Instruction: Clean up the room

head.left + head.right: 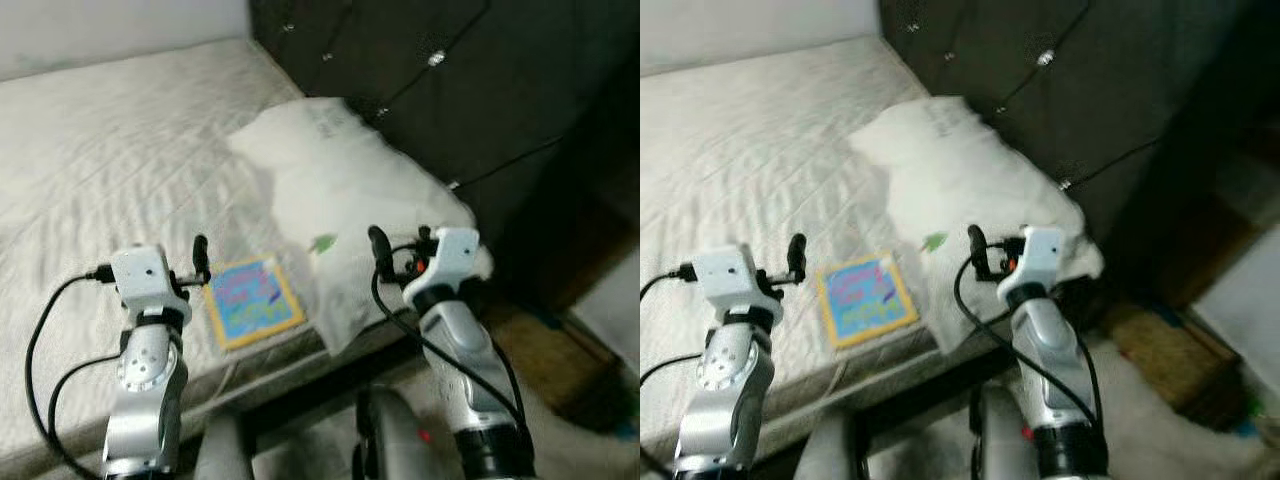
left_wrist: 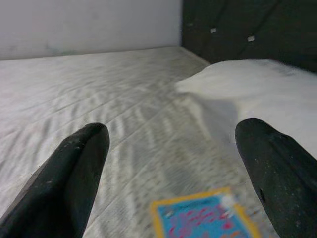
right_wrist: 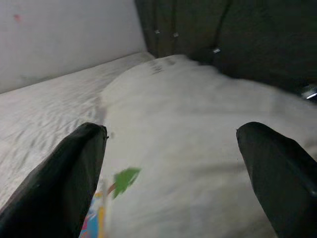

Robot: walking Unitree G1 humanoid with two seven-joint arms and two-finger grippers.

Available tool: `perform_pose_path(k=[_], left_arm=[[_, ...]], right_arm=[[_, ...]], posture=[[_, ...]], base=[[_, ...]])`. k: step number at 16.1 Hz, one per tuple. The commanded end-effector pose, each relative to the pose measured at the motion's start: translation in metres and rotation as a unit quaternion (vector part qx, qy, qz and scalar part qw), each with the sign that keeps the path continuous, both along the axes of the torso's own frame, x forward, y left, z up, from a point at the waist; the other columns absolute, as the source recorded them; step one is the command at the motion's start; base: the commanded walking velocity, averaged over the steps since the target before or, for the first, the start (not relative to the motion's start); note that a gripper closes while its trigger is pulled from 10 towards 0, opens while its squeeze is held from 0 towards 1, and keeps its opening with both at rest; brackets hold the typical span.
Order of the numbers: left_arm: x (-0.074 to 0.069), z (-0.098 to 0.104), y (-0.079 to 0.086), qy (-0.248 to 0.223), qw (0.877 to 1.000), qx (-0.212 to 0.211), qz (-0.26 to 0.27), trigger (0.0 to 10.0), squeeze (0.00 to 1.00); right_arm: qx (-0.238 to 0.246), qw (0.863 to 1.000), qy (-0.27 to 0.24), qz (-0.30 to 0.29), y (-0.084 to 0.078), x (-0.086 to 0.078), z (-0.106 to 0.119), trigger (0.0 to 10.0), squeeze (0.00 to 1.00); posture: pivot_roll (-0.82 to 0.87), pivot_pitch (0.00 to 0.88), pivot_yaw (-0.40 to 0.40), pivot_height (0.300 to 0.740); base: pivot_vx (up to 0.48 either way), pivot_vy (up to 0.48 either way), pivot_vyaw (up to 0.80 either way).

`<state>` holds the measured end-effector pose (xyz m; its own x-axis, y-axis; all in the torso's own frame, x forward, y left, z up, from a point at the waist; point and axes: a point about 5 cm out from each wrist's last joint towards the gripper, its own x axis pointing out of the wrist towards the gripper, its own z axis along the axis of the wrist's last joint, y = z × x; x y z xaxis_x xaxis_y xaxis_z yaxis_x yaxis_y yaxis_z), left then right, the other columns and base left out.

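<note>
A: Along the bed's near edge, what did the robot face?

B: The bare quilted mattress [image 1: 110, 150] ran back to the wall, with a dark tufted headboard [image 1: 420, 70] on the robot's right. A big white pillow [image 1: 340, 180] lay against the headboard, its near end sagging over the mattress edge. Just beside the pillow, close to that edge, lay a flat picture book [image 1: 252, 300] with a yellow border and a blue cover. A small green scrap [image 1: 322, 243] sat on the pillow's lower part.

B: And the arms?

A: Both were raised over the bed. The left claw [image 2: 171, 163] was released, its two black fingers spread wide, with the book directly beyond them. The right claw [image 3: 173, 163] was likewise spread and empty, pointed over the pillow, the green scrap ahead of its inner finger.

A: What could have gone wrong from there?

B: My guess is the book was the trouble. It lay flat on soft fabric, so fingers coming straight down might have slid over the cover or dug into the mattress instead of getting under an edge. A push toward the robot could have tipped it off the bed. The pillow already overhung the edge, so a careless nudge from the right arm might have dragged it to the floor. The frames were blurred, which would have made aiming harder.
</note>
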<state>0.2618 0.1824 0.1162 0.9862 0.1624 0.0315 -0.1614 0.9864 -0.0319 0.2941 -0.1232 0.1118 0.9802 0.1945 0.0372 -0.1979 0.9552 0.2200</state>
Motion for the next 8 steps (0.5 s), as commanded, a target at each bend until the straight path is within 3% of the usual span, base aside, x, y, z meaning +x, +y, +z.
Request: perform_pose_path(k=[1, 6, 8], left_arm=[[0.004, 0.001, -0.003, -0.003, 1.0, 0.004, -0.009, 10.0, 0.0], [0.01, 0.001, -0.015, 0.004, 0.999, 0.01, -0.031, 10.0, 0.0], [0.012, 0.0, -0.015, 0.006, 1.0, 0.002, -0.029, 10.0, 0.0]], right_arm=[[0.0, 1.0, -0.016, -0.001, -0.001, 0.0, 0.008, 10.0, 0.0], [-0.012, 1.0, -0.024, 0.008, -0.003, 0.0, 0.012, 10.0, 0.0], [-0.013, 1.0, -0.025, 0.013, -0.002, 0.002, 0.013, 10.0, 0.0]], posture=[[-0.03, 0.0, 0.035, 0.687], [-0.04, 0.0, 0.026, 0.74], [-0.04, 0.0, 0.025, 0.74]], base=[[0.0, 0.0, -0.41], [0.0, 0.0, -0.08], [0.0, 0.0, 0.0]])
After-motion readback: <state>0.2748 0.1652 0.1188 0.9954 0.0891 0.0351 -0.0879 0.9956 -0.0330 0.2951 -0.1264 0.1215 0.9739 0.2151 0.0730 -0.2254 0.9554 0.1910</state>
